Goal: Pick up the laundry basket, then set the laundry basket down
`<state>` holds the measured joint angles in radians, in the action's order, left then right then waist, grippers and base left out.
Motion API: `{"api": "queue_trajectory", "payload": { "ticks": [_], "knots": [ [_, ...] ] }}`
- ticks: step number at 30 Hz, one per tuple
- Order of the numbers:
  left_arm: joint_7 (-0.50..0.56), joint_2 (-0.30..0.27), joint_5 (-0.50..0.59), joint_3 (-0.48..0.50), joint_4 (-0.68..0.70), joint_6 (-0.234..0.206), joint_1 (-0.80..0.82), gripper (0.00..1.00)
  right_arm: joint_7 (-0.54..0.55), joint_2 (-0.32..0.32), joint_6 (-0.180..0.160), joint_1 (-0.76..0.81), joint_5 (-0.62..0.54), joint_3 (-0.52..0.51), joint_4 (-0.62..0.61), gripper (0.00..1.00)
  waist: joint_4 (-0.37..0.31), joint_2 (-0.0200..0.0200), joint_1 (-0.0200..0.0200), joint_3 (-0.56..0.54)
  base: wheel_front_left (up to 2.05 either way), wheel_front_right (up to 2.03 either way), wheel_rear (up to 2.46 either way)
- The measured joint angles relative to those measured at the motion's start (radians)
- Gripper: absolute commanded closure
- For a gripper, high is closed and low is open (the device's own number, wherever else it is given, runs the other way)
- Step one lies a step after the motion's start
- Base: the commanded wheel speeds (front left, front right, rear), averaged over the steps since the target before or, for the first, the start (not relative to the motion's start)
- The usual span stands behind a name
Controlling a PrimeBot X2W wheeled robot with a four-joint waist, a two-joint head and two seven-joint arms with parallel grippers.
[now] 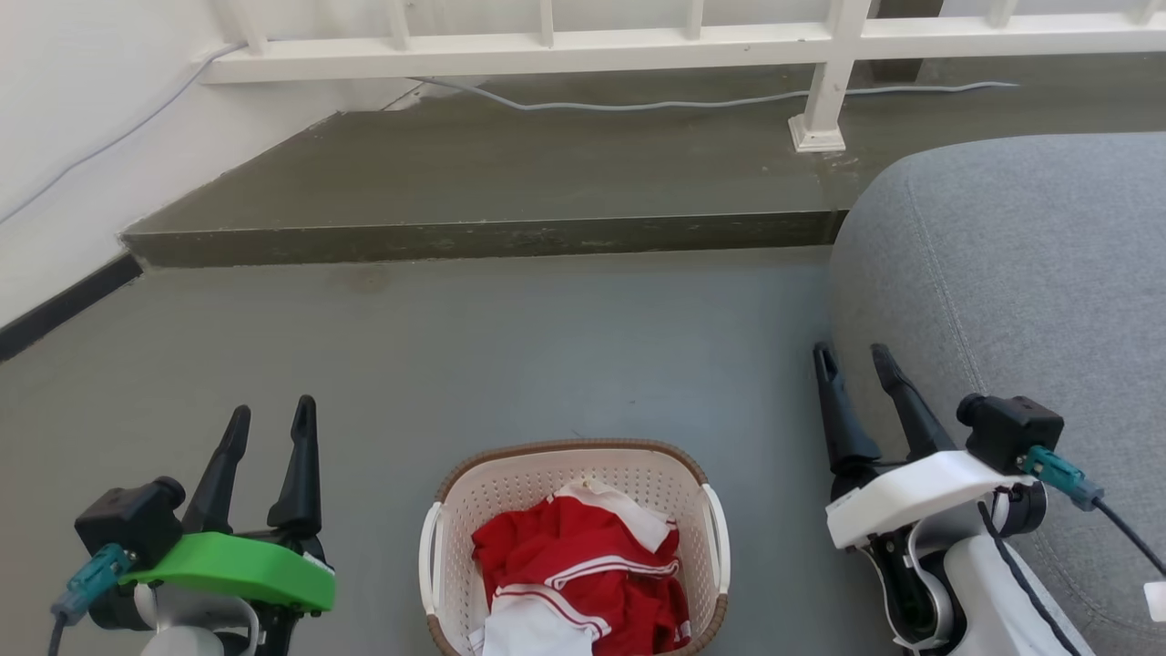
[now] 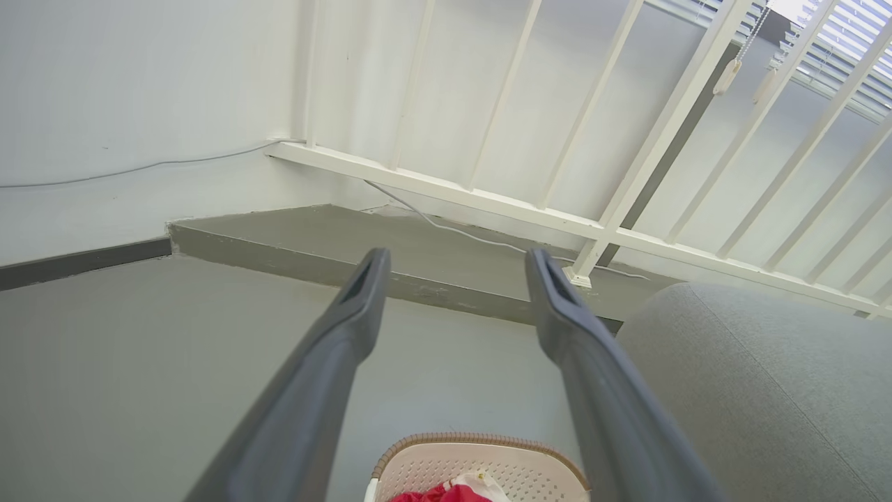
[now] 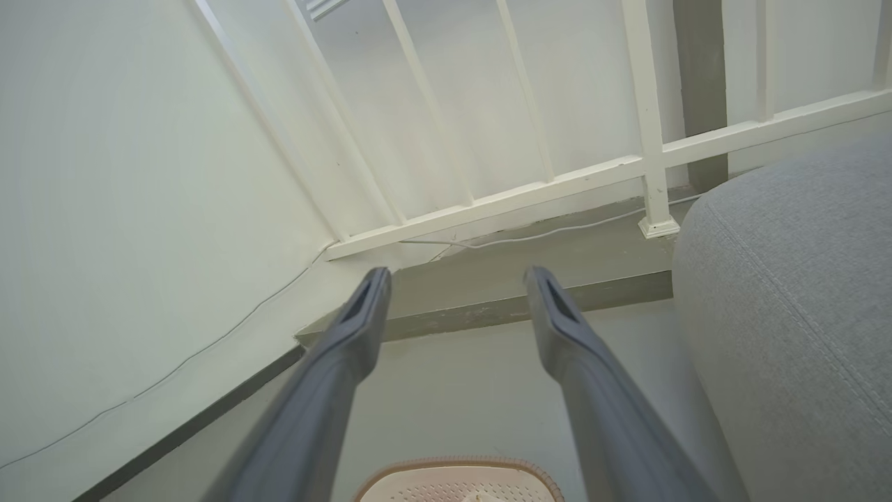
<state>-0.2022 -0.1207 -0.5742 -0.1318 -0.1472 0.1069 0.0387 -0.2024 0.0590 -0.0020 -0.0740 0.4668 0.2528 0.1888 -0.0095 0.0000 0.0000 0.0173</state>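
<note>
Logging laundry basket (image 1: 510, 497) on the floor (image 1: 547, 346) between my left gripper (image 1: 273, 410) and right gripper (image 1: 852, 351), both spread, empty. Stiff plastic, light, I judge; soft clothes (image 1: 583, 565) inside. Hold: two white side handles (image 1: 426, 556).

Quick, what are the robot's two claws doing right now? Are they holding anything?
Left claw: open, holding nothing.
Right claw: open, holding nothing.
</note>
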Motion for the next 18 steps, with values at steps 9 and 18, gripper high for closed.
{"api": "queue_trajectory", "payload": {
  "ticks": [9, 18],
  "knots": [
    [-0.032, 0.001, 0.117, -0.001, 0.017, 0.005, 0.0, 0.0, -0.028, 0.0, -0.011, -0.001, -0.118, 0.028, -0.005, 0.0, -0.001, 0.0, 0.0, 0.007, 0.0, 0.0, 0.0],
    [-0.049, 0.006, 0.176, -0.002, 0.026, 0.013, 0.0, 0.0, -0.047, -0.001, -0.018, -0.007, -0.181, 0.047, -0.006, 0.0, -0.004, 0.0, 0.0, 0.01, 0.0, 0.0, 0.0]
  ]
}}
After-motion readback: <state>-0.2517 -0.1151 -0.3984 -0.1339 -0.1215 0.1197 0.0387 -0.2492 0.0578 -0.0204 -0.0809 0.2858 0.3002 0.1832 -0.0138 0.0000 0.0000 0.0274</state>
